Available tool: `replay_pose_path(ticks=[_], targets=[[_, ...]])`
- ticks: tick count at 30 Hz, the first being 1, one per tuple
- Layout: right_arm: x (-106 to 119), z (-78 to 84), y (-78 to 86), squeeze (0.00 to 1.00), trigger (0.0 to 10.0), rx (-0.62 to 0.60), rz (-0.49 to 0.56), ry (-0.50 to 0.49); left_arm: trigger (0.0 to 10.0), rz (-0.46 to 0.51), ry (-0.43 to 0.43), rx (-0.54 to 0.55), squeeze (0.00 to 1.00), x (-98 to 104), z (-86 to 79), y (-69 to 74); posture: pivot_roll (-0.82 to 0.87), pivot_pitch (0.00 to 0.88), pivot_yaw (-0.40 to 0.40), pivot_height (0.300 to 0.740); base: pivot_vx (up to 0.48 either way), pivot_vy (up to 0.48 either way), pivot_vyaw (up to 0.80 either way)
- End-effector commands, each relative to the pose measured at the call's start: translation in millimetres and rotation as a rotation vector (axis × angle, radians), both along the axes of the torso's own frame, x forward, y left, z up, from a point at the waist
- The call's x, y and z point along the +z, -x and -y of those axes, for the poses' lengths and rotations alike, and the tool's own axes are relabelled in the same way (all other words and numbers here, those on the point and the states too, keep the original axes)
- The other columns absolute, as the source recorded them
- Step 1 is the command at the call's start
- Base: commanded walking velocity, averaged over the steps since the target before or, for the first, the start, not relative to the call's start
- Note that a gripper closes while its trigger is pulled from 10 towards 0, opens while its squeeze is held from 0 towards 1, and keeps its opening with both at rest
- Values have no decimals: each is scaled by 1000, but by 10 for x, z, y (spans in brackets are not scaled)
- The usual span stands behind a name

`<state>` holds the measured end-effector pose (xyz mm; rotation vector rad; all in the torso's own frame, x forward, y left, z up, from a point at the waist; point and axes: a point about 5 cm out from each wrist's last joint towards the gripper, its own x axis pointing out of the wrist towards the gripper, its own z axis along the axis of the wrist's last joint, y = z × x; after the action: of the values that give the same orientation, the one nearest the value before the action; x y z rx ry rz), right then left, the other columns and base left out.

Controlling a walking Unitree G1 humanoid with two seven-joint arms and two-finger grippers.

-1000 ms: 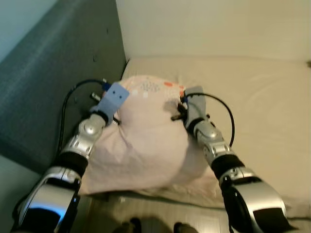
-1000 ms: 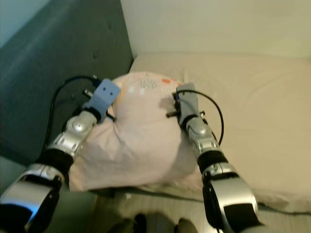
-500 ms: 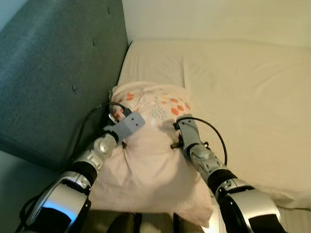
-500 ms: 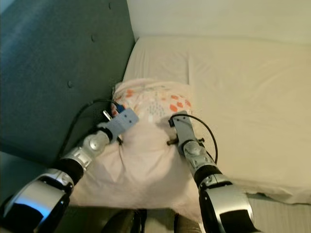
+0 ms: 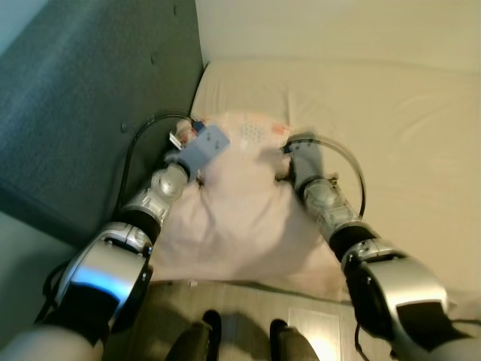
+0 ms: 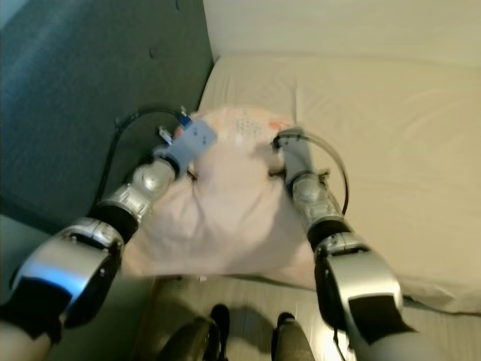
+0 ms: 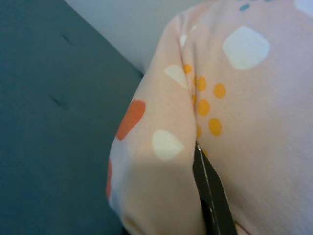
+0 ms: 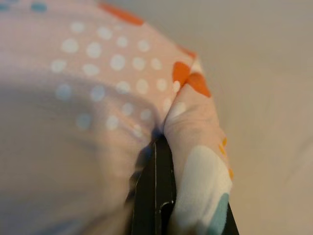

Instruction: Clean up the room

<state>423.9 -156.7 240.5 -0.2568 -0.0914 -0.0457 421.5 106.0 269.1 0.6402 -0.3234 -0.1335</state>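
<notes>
A pink pillow with orange, white and teal spots hangs bunched between my two arms at the near edge of the bed, beside the headboard. My left gripper grips its left side, one black finger sunk into a fold of the cover. On the pillow's right side my right gripper holds on, its black fingers pinched together on gathered fabric. The fingertips are hidden by the cloth in the eye views.
The beige mattress stretches away to the right and back. A dark teal padded headboard stands on the left and a pale wall behind. Wooden floor and my feet lie below the bed's edge.
The camera has shifted. Half a second ago the pillow was already bunched and held up between the arms; now it is held slightly lower. Both grippers keep their hold.
</notes>
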Motion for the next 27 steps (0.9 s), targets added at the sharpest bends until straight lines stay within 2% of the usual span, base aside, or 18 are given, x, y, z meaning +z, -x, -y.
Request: replay_pose_path(ticks=[1, 2, 3, 4, 7, 8, 10, 11, 12, 13, 14, 16, 18, 19, 20, 22, 27], targets=[[261, 120, -3, 0, 10000, -60, 124, -31, 10000, 115, 61, 45, 0, 288, -125, -3, 6, 366, 69, 740, 0, 0, 0], [462, 138, 1, 0, 10000, -61, 210, -37, 10000, 182, 111, 59, 0, 487, -163, 7, 9, 365, 71, 740, 0, 0, 0], [462, 138, 1, 0, 10000, -61, 210, -37, 10000, 182, 111, 59, 0, 487, -163, 7, 9, 365, 71, 740, 0, 0, 0], [577, 143, 12, 0, 10000, -60, 266, -42, 10000, 227, 144, 72, 0, 605, -199, 20, 9, 365, 71, 740, 0, 0, 0], [563, 118, 16, 0, 10000, -43, 274, -43, 10000, 261, 160, 93, 0, 633, -241, 31, 12, 370, 71, 740, 0, 0, 0], [408, 70, 7, 0, 10000, -18, 214, -44, 10000, 263, 144, 115, 0, 561, -272, 31, 9, 370, 70, 740, 0, 0, 0], [408, 70, 7, 0, 10000, -18, 214, -44, 10000, 263, 144, 115, 0, 561, -272, 31, 9, 370, 70, 740, 0, 0, 0], [158, 13, 9, 0, 10000, 9, 117, -42, 10000, 226, 86, 122, 0, 390, -273, 22, 9, 371, 68, 740, 0, 0, 0], [-403, -42, 74, 0, 10000, 16, -102, -47, 10000, 97, -53, 102, 0, -56, -232, 23, 14, 375, 64, 740, 0, 0, 0], [-572, -44, 112, 0, 10000, 8, -163, -52, 10000, 52, -98, 90, 0, -205, -212, 34, 14, 375, 64, 740, 0, 0, 0], [-572, -44, 112, 0, 10000, 8, -163, -52, 10000, 52, -98, 90, 0, -205, -212, 34, 14, 375, 64, 740, 0, 0, 0], [-901, -10, 214, 0, 10000, -32, -274, -59, 10000, -32, -162, 57, 0, -511, -150, 80, 18, 377, 64, 740, 0, 0, 0], [-901, -10, 214, 0, 10000, -32, -274, -59, 10000, -32, -162, 57, 0, -511, -150, 80, 18, 377, 64, 740, 0, 0, 0], [-1041, 14, 268, 0, 10000, -57, -315, -75, 10000, -72, -176, 32, 0, -654, -107, 113, 20, 379, 63, 740, 0, 0, 0], [-1041, 14, 268, 0, 10000, -57, -315, -75, 10000, -72, -176, 32, 0, -654, -107, 113, 20, 379, 63, 740, 0, 0, 0], [-1256, 54, 369, 0, 10000, -99, -362, -128, 10000, -198, -130, -8, 0, -1002, 6, 208, 14, 381, 68, 740, 0, 0, 0], [-1298, 67, 389, 0, 10000, -100, -375, -128, 10000, -261, -147, -81, 0, -1195, 154, 294, 9, 374, 73, 740, 0, 0, 0]])
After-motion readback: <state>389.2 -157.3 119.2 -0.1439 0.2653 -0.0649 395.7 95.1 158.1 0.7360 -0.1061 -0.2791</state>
